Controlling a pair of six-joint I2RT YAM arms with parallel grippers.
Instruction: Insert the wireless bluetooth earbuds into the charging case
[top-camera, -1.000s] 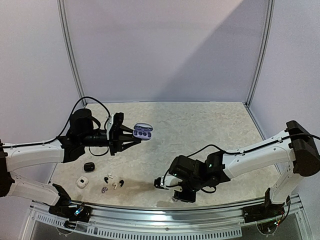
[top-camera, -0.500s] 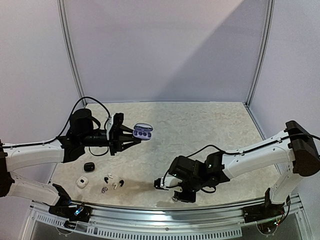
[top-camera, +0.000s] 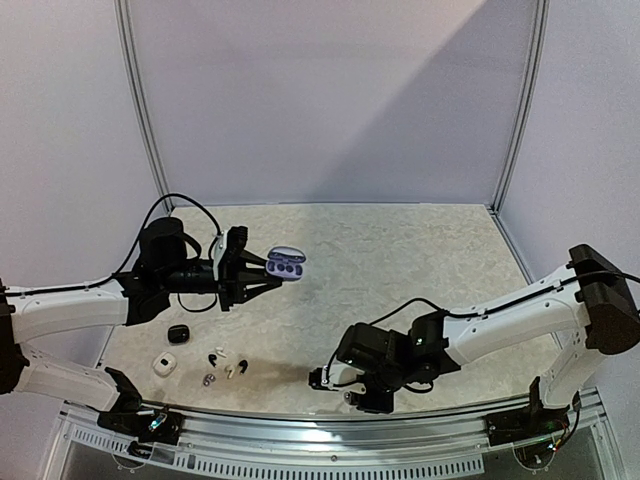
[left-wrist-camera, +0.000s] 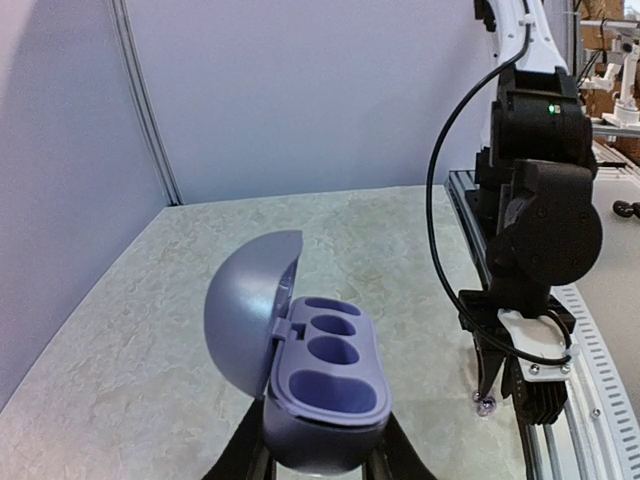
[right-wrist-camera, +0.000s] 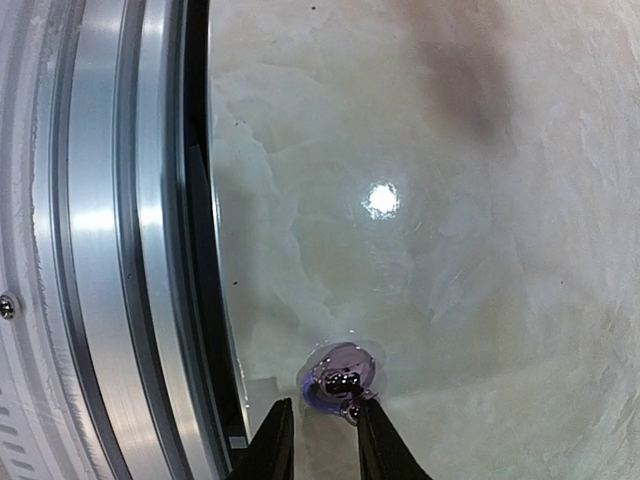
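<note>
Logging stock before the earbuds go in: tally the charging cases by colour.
Lavender case: 1
Black case: 1
White case: 1
Total: 3

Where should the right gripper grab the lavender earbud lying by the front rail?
Pinch the rounded body of the lavender earbud across its sides, coming straight down. It lies flat, contacts up, close beside the rail, so a sideways approach looks blocked. The right gripper hangs over it, open.
</note>
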